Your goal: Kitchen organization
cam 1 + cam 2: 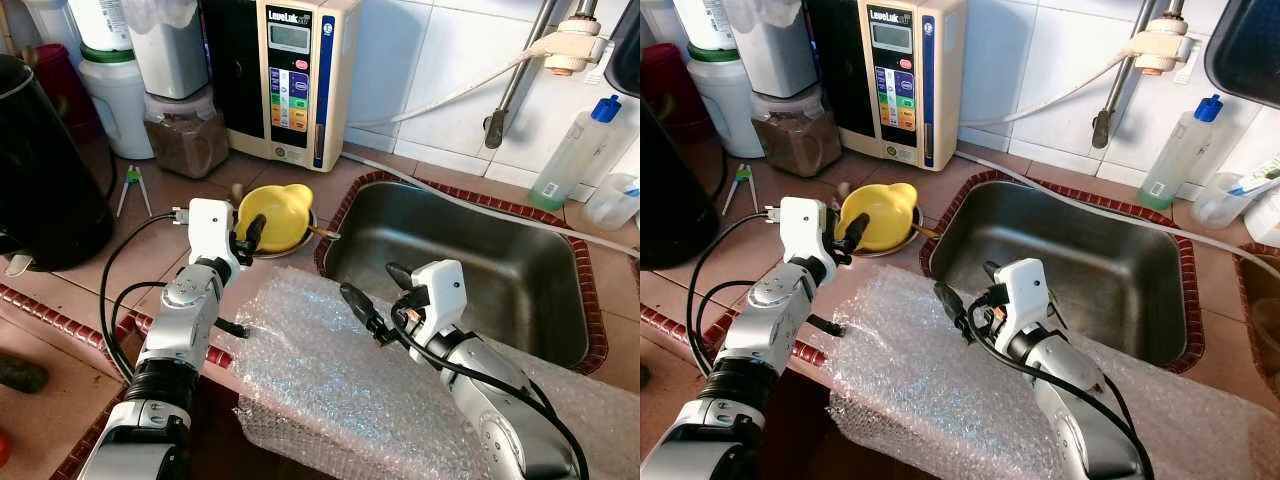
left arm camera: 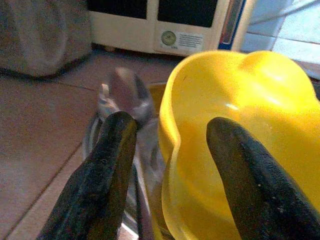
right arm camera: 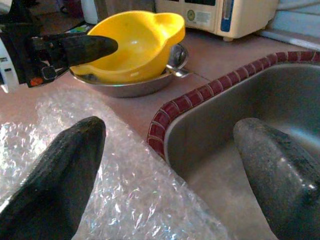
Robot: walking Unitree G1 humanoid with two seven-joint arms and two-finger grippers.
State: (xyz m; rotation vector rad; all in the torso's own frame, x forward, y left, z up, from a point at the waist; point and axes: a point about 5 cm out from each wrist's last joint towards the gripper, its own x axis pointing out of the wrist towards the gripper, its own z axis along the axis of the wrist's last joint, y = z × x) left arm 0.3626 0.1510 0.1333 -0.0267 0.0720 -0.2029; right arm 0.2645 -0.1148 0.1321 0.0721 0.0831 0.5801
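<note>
Our left gripper (image 2: pixel 167 145) at yellow bowl (image 1: pixel 277 215), fingers spread, straddling its near rim, not closed yet. Bowl sits in shallow metal dish (image 3: pixel 125 85) on counter, just beside sink (image 1: pixel 470 260). Our right gripper (image 3: pixel 165 165) spread wide, empty, over bubble wrap (image 1: pixel 330 380) at sink edge. We judge task early: bowl ungrasped, nothing visibly tidied.

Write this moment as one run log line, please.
left gripper: open, straddling yellow bowl rim | right gripper: open, above bubble wrap by sink edge
</note>
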